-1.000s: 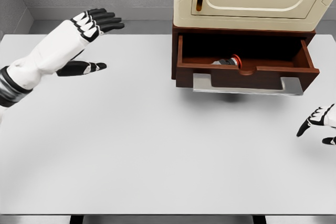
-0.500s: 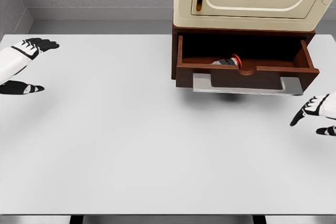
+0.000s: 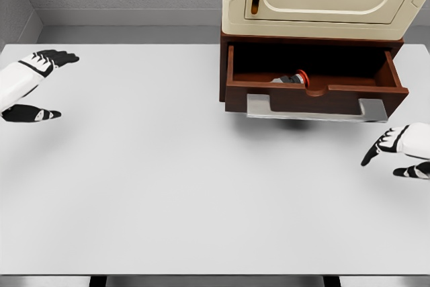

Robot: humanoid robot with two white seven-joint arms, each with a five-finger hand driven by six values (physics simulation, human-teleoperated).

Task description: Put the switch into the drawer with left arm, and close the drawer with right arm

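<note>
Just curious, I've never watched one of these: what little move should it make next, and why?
Probably the right robot hand should move up toward the drawer front to push it shut. The switch already lies inside, the drawer stands open, and that robot hand hangs open just below its right end. The left robot hand is empty at the far left edge.
</note>
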